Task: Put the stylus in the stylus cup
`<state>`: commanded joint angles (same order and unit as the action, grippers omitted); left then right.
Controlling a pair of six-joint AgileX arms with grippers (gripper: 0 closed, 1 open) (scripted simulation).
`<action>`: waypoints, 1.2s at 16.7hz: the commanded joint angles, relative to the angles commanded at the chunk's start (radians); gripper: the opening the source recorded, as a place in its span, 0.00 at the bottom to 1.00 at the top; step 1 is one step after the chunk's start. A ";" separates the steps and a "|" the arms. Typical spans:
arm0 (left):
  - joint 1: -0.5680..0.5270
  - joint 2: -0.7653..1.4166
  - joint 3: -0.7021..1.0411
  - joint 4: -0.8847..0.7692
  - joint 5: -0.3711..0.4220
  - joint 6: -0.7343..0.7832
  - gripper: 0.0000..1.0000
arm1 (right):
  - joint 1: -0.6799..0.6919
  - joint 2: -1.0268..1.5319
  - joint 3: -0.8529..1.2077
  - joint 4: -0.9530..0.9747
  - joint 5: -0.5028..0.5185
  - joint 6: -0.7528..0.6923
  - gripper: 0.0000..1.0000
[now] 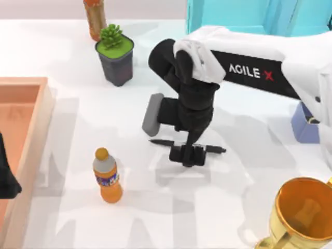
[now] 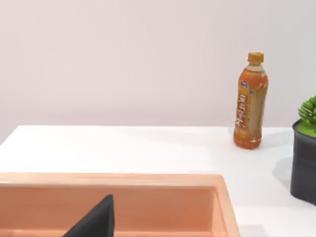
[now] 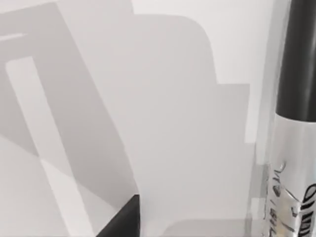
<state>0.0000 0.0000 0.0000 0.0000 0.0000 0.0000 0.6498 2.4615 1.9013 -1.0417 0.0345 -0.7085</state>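
The right arm reaches in from the right edge of the top view, its white forearm slanting toward the frame's middle, where the black wrist bends straight down. The right hand (image 1: 189, 154) sits low at the bench just below centre, fingers pointing down; whether they are apart or closed cannot be told. The left hand (image 1: 7, 179) is parked at the left edge, a dark shape at mid-height.

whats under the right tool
The stylus lies flat on the white table under the right tool, its black ends poking out either side. Its middle is covered by the tool.
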 joint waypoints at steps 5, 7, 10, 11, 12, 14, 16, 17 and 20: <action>0.000 0.000 0.000 0.000 0.000 0.000 1.00 | 0.000 0.000 0.000 0.000 0.000 0.000 0.00; 0.000 0.000 0.000 0.000 0.000 0.000 1.00 | 0.000 0.000 0.000 0.000 0.000 0.000 0.00; 0.000 0.000 0.000 0.000 0.000 0.000 1.00 | 0.000 0.000 0.000 0.000 0.000 0.000 0.00; 0.000 0.000 0.000 0.000 0.000 0.000 1.00 | 0.000 0.000 0.000 0.000 0.000 0.000 0.00; 0.000 0.000 0.000 0.000 0.000 0.000 1.00 | 0.004 -0.061 0.000 -0.034 -0.026 0.021 0.00; 0.000 0.000 0.000 0.000 0.000 0.000 1.00 | 0.016 -0.077 -0.008 -0.044 -0.026 0.028 0.00; 0.000 0.000 0.000 0.000 0.000 0.000 1.00 | 0.053 -0.134 -0.032 -0.079 -0.026 0.055 0.00; 0.000 0.000 0.000 0.000 0.000 0.000 1.00 | 0.075 -0.178 -0.049 -0.105 -0.027 0.076 0.00; 0.000 0.000 0.000 0.000 0.000 0.000 1.00 | 0.151 -0.354 -0.112 -0.200 -0.028 0.157 0.00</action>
<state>0.0000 0.0000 0.0000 0.0000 0.0000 0.0000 0.8013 2.1076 1.7896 -1.2421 0.0062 -0.5513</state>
